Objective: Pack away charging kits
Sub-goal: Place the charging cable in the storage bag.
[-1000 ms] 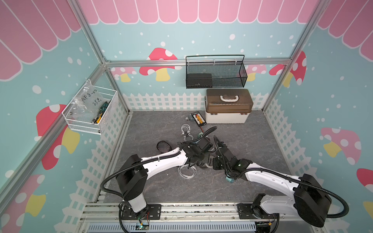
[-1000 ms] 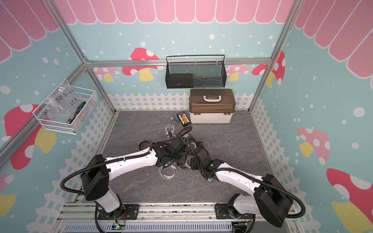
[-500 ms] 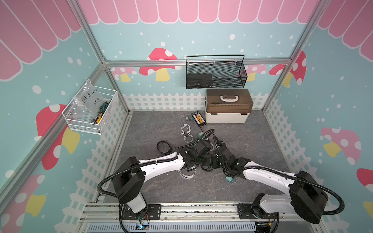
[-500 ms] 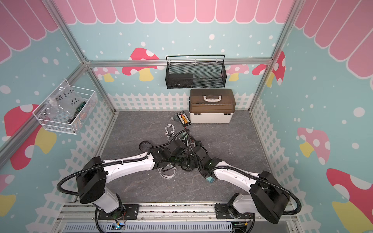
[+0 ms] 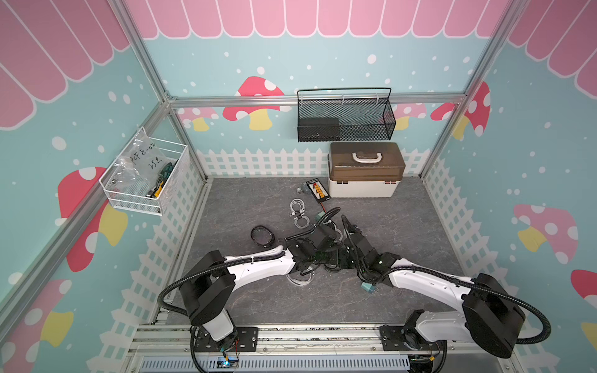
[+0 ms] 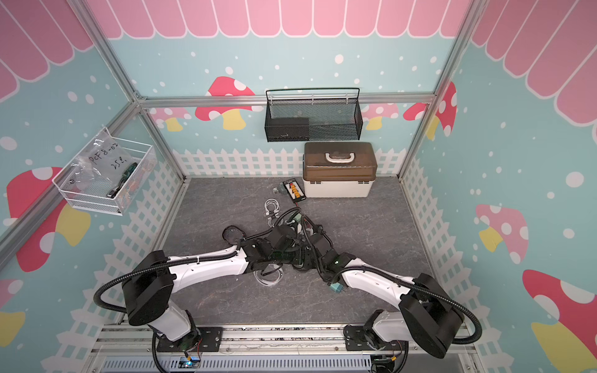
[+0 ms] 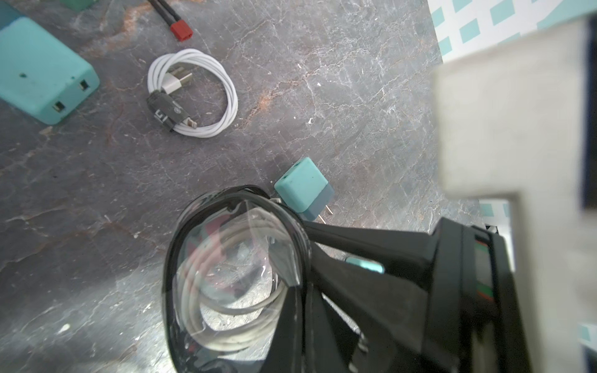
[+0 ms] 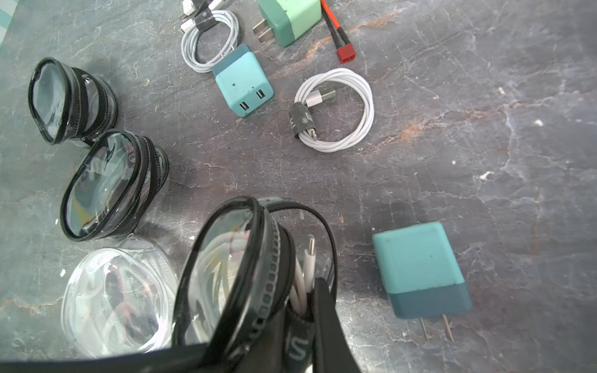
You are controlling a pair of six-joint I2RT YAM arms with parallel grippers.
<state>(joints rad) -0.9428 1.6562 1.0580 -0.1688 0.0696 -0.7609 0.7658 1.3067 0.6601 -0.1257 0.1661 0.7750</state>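
both elbows are bent; left arm point(image 5: 258, 268) and right arm point(image 5: 426, 284) reach low to the middle of the desk point(image 5: 403, 226), left jaws clamping the clear pouch point(image 7: 226, 274), right jaws' state unreadable.

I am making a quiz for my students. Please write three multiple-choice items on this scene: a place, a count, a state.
1. Where does the white box with brown lid stand?
A. between the arm bases
B. at the back wall, below the black mesh basket
C. at the left wall

2. In the right wrist view, how many white cable coils lie loose on the floor?
A. two
B. four
C. none

3. The clear pouch nearest the right wrist camera is:
A. zipped shut, empty
B. open, white cable inside
C. folded flat

1 B: the basket hangs right above it.
2 A: one on each side of the two-port adapter.
3 B: a plug end shows in the gaping zip.
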